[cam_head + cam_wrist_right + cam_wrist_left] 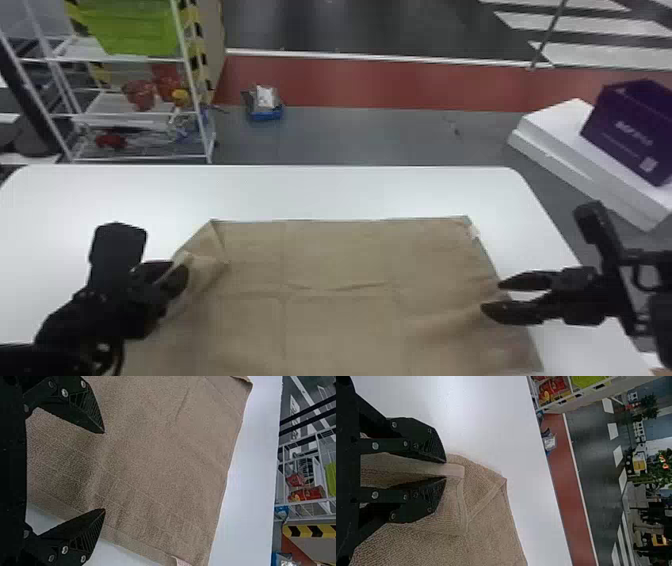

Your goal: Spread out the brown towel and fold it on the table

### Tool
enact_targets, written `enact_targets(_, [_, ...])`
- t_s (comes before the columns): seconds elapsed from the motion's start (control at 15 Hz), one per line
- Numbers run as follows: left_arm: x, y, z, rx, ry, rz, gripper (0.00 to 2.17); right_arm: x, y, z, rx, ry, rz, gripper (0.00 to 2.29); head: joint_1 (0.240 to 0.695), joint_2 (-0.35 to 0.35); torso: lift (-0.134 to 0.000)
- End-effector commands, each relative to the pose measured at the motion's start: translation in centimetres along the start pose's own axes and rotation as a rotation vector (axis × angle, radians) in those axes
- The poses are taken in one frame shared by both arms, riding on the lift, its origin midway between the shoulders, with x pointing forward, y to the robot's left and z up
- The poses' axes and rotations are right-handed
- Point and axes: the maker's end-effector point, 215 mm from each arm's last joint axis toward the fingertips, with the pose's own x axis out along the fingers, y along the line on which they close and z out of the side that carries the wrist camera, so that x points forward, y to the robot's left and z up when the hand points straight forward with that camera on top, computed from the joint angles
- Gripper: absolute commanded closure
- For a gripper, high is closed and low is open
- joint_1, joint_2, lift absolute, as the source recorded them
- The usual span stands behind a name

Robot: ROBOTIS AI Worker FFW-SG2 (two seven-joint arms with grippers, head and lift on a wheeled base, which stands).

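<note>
Brown towel (340, 260) spread over white tabletop (325, 192), far-left corner region folded over and bunched. Left hand (176, 270) clenched on a raised fold at the towel's left side. Right hand (491, 297) released, fingers apart, over right side. Pale tag (474, 231) near far right corner.

So there's a decent open lane on the counter (325, 190) along the far side of the brown towel (340, 260), and another bare patch at the far left. Near left is kinda blocked: the left gripper (176, 272) sits there, cloth plugging the gap between its jaws. The right gripper (491, 296) crowds the right edge, though its jaws stand wide apart with room between. White rack (192, 90) and purple box (620, 130) are off beyond the counter.
</note>
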Motion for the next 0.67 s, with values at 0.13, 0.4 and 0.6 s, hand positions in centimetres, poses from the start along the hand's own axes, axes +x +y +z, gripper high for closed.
enact_targets(0.13, [-0.1, 0.2, 0.1, 0.0, -0.002, 0.005, 1.15, 0.1, -0.1, -0.2, -0.004, 0.001, 0.005, 0.21, 0.695, -0.095, -0.124])
enact_targets(0.4, [-2.1, 0.7, 1.8, -0.004, -0.048, 0.022, 1.15, 0.2, -0.5, -0.3, -0.008, 0.003, 0.004, 0.21, 0.695, -0.094, -0.124])
enact_targets(0.6, [-3.5, 2.1, 4.2, -0.013, -0.099, 0.048, 1.15, 0.5, -0.3, -0.5, -0.006, 0.007, 0.011, 0.21, 0.695, -0.094, -0.124])
